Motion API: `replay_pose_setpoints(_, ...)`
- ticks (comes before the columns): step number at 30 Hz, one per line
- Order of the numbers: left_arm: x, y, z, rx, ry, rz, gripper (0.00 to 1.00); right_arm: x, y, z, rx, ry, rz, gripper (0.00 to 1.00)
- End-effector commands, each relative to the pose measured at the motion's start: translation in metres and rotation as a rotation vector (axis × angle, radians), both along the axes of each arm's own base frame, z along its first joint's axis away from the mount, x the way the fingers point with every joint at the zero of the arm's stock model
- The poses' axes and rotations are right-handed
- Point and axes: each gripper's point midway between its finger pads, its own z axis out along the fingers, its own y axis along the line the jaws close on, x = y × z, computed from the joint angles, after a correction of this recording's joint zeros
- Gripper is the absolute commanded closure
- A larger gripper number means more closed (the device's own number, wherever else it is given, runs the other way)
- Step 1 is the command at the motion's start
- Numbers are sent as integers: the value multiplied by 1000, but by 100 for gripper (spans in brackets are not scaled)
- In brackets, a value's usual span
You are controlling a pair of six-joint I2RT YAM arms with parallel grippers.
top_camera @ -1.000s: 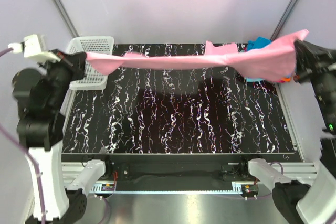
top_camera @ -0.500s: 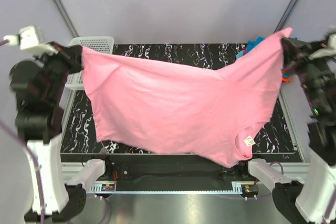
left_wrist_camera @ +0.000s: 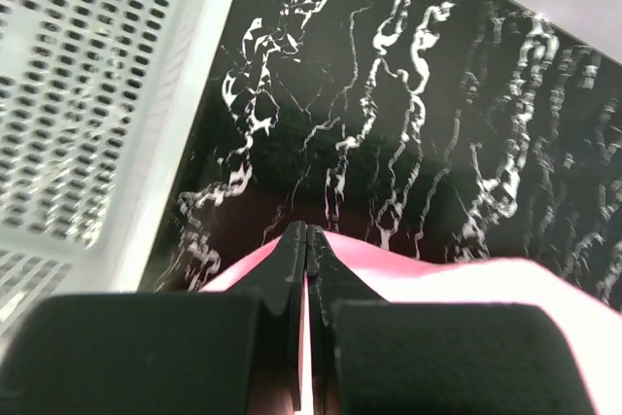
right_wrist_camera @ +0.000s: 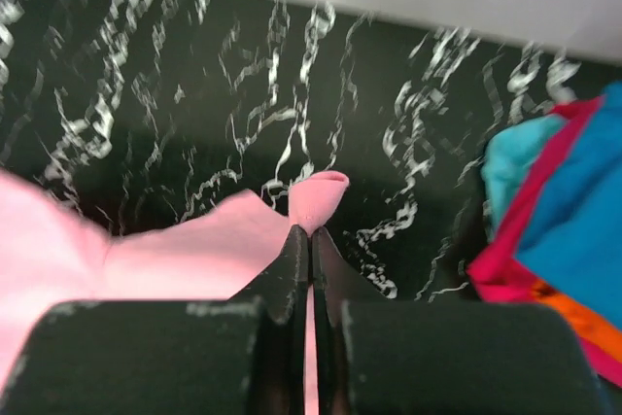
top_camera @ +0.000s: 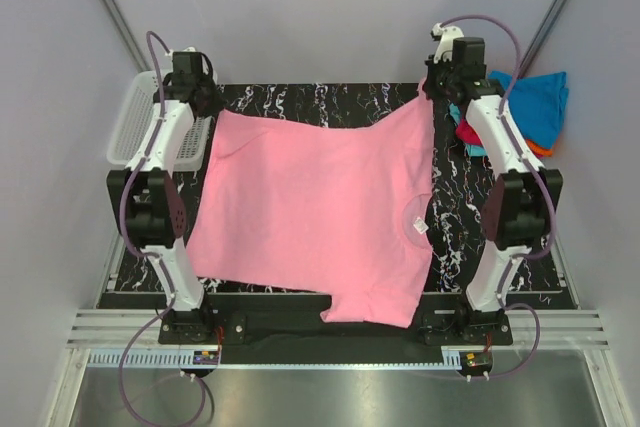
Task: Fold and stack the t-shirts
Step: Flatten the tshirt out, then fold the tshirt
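Note:
A bright pink t-shirt (top_camera: 320, 207) is held up spread over the black marbled table (top_camera: 300, 102), with its white neck label (top_camera: 419, 227) toward the right and a sleeve over the near edge. My left gripper (top_camera: 205, 105) is shut on its far left corner; the left wrist view shows pink cloth (left_wrist_camera: 428, 274) pinched between the jaws (left_wrist_camera: 306, 235). My right gripper (top_camera: 432, 87) is shut on the far right corner (right_wrist_camera: 319, 196), at the table's back. A pile of teal-blue, magenta and orange t-shirts (top_camera: 525, 107) lies at the far right, also in the right wrist view (right_wrist_camera: 559, 230).
A white plastic mesh basket (top_camera: 135, 127) stands at the far left on the table, also in the left wrist view (left_wrist_camera: 78, 104). Both arms stretch along the table's sides to the back edge. Grey walls enclose the table.
Both arms have swung the pink t-shirt from held up high in the air down and away, its far edge still held above the table. The grippers are now at the back edge.

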Motion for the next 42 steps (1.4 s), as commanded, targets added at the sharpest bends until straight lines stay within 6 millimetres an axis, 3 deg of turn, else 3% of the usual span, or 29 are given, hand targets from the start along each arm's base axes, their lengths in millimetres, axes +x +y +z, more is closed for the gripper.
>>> replay_pose_setpoints(1, 43, 0, 43, -28, -166, 23, 100, 28, 2, 49, 52, -175, 47, 100)
replay_pose_setpoints(2, 50, -1, 40, -33, -171, 19, 100, 38, 6, 28, 64, -140, 70, 100)
replay_pose_setpoints(3, 59, -2, 22, -40, -146, 17, 100, 42, 8, 22, 73, -129, 83, 100)
replay_pose_setpoints(7, 81, -3, 6, -50, -157, 22, 100, 59, 11, -11, 69, -81, 105, 100)
replay_pose_setpoints(12, 94, -8, -16, -67, -151, -4, 100, 63, 12, -24, 83, -57, 126, 100)
replay_pose_setpoints(21, 101, 2, -28, -38, -156, 46, 100, 57, 23, -56, 142, 24, 161, 100)
replay_pose_setpoints(30, 108, 9, -36, -45, -152, 116, 100, 28, 32, -82, 204, 136, 166, 100)
replay_pose_setpoints(42, 123, 17, -35, -42, -172, 173, 100, -44, 49, -123, 223, 328, 119, 100)
